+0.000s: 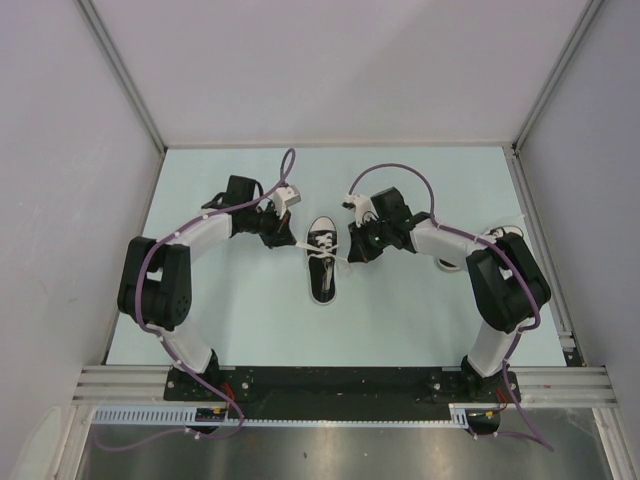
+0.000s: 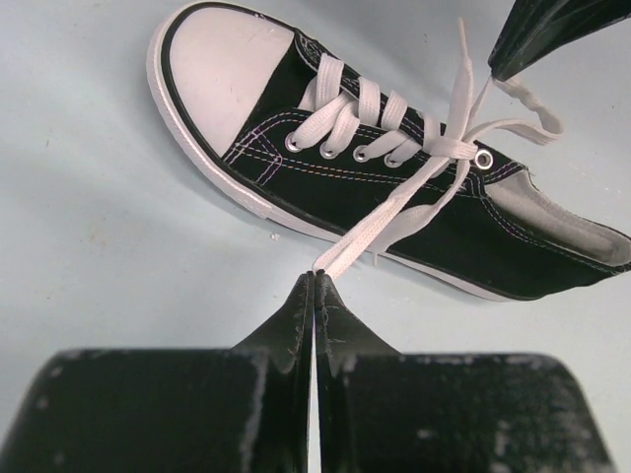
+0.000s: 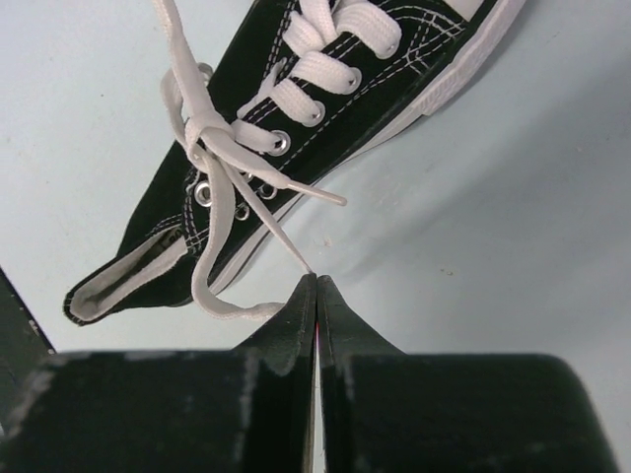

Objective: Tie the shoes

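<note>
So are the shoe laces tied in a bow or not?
Tied. The laces are knotted in a bow atop the shoe; the left gripper and right gripper each pinch a loop, pulled sideways.

We see a pale blue-green table, smooth and matte, with a few tiny specks scattered over it. One small black sneaker lies on it, flat on its sole and roughly in the middle. Its white toe cap points to the table's far edge and its heel to the near edge. On each side of the sneaker, a loop of its white laces is held off the tabletop by a gripper. Well to the sneaker's right, something with a white rim sits on the table, mostly covered; we cannot tell what it is.
</note>
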You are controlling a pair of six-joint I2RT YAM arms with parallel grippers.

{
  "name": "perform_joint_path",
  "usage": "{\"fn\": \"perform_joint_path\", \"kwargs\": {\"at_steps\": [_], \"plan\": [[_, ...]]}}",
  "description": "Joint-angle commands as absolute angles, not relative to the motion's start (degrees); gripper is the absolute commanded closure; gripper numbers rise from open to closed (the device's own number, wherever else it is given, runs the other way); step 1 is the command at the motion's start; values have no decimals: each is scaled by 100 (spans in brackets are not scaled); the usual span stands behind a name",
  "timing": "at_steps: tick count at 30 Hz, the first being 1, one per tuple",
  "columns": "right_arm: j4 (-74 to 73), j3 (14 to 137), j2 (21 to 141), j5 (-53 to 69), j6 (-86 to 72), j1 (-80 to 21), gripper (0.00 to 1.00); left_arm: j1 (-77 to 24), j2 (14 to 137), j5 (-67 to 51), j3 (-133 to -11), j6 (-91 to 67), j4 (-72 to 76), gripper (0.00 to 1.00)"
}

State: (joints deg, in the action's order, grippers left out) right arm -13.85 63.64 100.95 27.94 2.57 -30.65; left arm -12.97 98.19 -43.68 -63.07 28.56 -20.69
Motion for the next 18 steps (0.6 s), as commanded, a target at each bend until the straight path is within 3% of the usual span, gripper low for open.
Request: {"fn": "perform_joint_path", "kwargs": {"at_steps": [1,4,8,18], "plan": [[-1486,6372,10020,3041,308,-3023,90,-1187,9703,-4377,-6451,3006,-1951,100],[-1284,6372,9923,3287,194,-3006,71,-1230,9712,-4447,-6469,2997,-1942,100],[-836,6372,9739,3576,71,-2927,63,-1309,9703,-4491,-6469,2980,-1907,100],[-414,6618,9896,4069,-114,-2918,72,-1345,9738,-4544,-6530,2944,-1863,100]]}}
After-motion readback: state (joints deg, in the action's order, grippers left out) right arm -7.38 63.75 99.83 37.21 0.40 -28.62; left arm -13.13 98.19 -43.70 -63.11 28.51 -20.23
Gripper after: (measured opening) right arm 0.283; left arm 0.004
